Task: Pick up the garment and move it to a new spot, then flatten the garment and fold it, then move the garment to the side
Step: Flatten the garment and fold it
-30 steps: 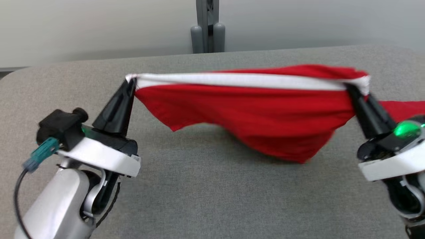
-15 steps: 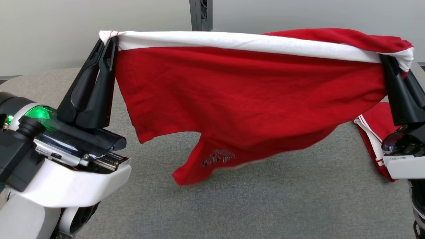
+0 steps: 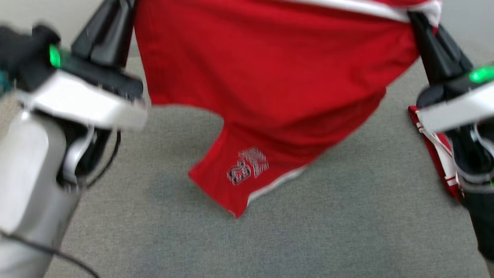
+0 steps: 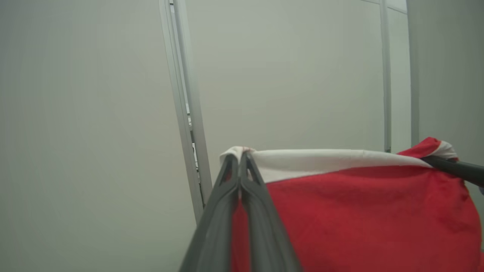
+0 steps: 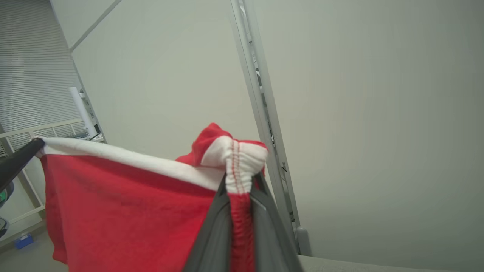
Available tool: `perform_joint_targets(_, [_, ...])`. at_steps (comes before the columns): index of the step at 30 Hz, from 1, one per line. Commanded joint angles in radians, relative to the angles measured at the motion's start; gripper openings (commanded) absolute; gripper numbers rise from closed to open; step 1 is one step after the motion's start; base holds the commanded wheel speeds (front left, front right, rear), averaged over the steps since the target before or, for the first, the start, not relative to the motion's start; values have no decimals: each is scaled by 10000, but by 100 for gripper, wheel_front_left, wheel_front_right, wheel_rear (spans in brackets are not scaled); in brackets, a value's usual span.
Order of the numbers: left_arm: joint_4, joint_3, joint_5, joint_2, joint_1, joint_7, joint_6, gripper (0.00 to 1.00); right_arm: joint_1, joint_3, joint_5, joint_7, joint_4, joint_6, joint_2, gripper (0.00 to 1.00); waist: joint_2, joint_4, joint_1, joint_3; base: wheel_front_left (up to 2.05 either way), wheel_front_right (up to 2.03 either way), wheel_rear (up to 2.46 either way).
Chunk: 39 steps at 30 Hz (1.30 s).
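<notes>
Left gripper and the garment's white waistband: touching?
Touching. Left wrist view shows the left gripper pinched shut on the end of the white waistband.

- I see the garment [image 3: 270, 77] bright red, with a white band along the top and white trim at the hem.
- Its print is a pale outline; I cannot read it.
- Left gripper [image 4: 242, 156] and right gripper [image 5: 242, 181]: dark fingers, green lights on the 2 wrists.
- Table [image 3: 328, 231]: flecked grey.
- Second cloth [image 3: 433, 154]: red, thin white stripes.
</notes>
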<state>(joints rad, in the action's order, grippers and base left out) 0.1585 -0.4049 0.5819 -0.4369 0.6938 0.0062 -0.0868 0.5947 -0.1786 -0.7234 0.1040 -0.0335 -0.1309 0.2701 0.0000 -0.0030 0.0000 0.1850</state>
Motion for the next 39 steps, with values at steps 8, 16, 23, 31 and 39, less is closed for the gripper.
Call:
perform_joint_targets(8, [-5530,-120,-9,1005,4391,-655,1357,0,4448,-876,128,-759,4705,7,-162,0,0,133,0,942,0,0,0])
perform_joint_targets(16, [-9004,-211,-52,1573,6623,-1786,1871,0,6851,-1631,88,-2264,8075,19,-842,0,0,146,0,1244,0,0,0])
perform_joint_targets(23, [-10662,-818,182,2216,7129,-2403,2159,0,7406,-2574,-483,-2956,9743,22,-1097,0,0,470,0,1879,0,0,0])
perform_joint_targets(31, [-10490,-1668,968,2404,5140,-2691,2170,0,5999,-4159,-1404,-3311,9502,4,-636,0,0,641,0,2305,0,0,0])
perform_joint_targets(39, [-8017,-983,676,2208,1437,-2707,2136,0,3239,-5519,-2231,-3698,7450,2,246,0,0,659,0,2050,0,0,0])
